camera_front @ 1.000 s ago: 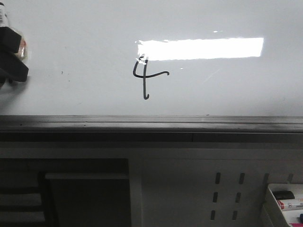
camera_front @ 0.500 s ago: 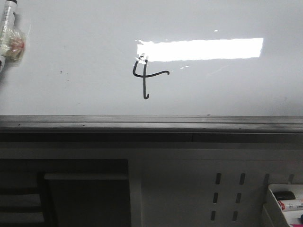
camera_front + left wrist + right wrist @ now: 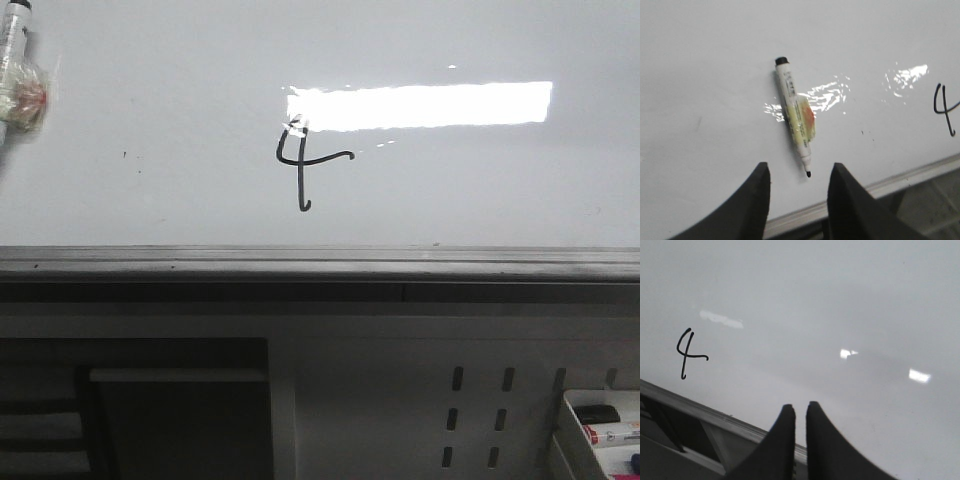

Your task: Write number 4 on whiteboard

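A thin black number 4 (image 3: 302, 165) stands drawn on the glossy whiteboard (image 3: 470, 190), just under the left end of the bright light reflection; it also shows as the number 4 (image 3: 946, 106) and the number 4 (image 3: 687, 353) in the wrist views. A white marker (image 3: 796, 116) with yellowish tape lies free on the whiteboard (image 3: 705, 85), tip uncapped; in the front view the marker (image 3: 18, 70) is at the far left. My left gripper (image 3: 799, 170) is open, apart from the marker's tip. My right gripper (image 3: 800, 410) is shut and empty over the whiteboard (image 3: 850, 300).
The grey metal edge rail (image 3: 320, 262) runs along the board's near side. Below it is a grey perforated panel (image 3: 480, 415), and a white tray (image 3: 600, 425) with markers sits at the lower right.
The left gripper's dark fingers have left the front view's left edge. The marker now lies alone on the board there. The 4 is unchanged.
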`<action>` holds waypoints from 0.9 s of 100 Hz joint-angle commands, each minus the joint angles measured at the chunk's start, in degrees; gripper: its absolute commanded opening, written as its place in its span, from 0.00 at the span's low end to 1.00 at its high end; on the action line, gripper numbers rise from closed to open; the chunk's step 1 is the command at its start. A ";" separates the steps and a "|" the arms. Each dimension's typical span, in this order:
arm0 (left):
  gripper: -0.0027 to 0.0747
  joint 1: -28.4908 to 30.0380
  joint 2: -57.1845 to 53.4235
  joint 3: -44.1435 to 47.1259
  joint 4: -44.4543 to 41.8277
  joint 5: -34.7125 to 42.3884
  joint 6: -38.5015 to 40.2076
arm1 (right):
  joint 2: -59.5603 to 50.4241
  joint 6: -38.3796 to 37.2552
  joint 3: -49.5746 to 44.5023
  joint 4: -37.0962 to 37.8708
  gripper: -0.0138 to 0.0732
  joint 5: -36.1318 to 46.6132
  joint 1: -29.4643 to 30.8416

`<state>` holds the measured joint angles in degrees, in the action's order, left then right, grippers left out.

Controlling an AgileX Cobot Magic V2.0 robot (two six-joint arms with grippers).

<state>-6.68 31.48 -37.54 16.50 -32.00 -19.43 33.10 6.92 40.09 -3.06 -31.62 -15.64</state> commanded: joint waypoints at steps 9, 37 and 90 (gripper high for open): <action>0.02 0.26 -7.16 8.20 2.28 20.10 1.16 | -7.02 -0.25 -5.67 0.48 0.08 13.12 0.35; 0.01 0.26 -9.53 18.27 10.94 26.14 1.57 | -10.36 -0.36 -13.03 0.37 0.08 16.51 0.35; 0.01 1.05 -23.21 36.21 10.45 34.16 1.57 | -10.36 -0.36 -14.10 0.37 0.08 15.82 0.35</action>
<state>-6.35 12.33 -3.88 26.59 -6.95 -18.39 22.52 6.79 24.62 -2.98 -20.10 -15.64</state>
